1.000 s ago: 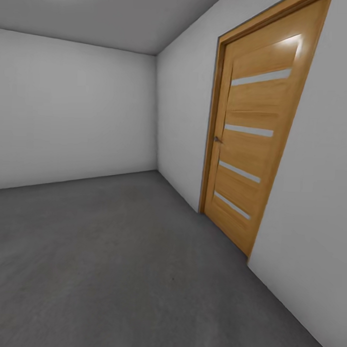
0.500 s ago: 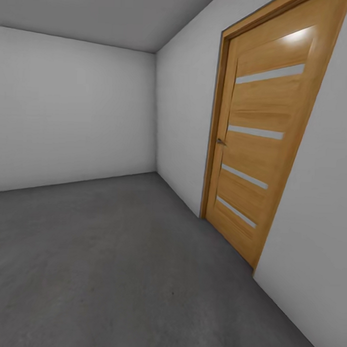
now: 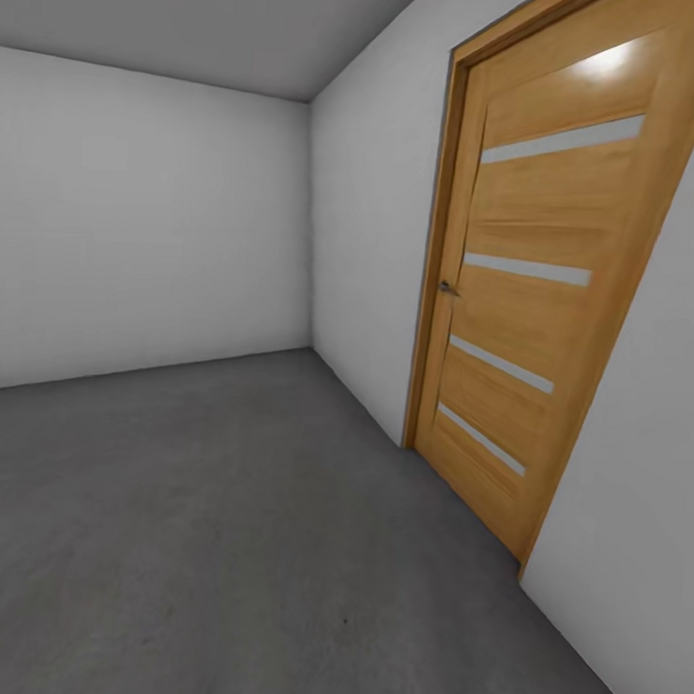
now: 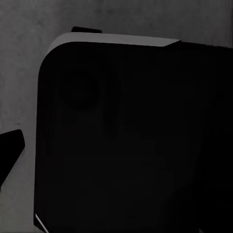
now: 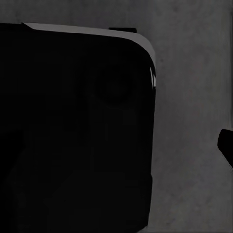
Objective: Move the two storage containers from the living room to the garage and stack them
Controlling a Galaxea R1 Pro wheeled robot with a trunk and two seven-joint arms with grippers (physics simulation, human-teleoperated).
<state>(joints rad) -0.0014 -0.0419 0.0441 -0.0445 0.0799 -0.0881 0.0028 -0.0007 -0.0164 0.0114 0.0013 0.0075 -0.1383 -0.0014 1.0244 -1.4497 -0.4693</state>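
Observation:
I am in the garage, a bare room with white walls and a grey ceiling. Its dark grey concrete floor stretches ahead of me. The two storage containers are out of view. In the left wrist view a dark fingertip pokes in at the picture's edge over the grey floor. A similar dark fingertip sits at the edge of the right wrist view. Whether either gripper is open or shut cannot be told.
A wood door with pale horizontal slats stands shut in the right wall, its handle on the far, left side. The room's far corner lies ahead. A large black part of my own body hangs over the floor in both wrist views.
The whole head picture has shifted: the door now sits further right and looks larger, so the camera has moved closer along the wall. Nothing in the room itself has moved.

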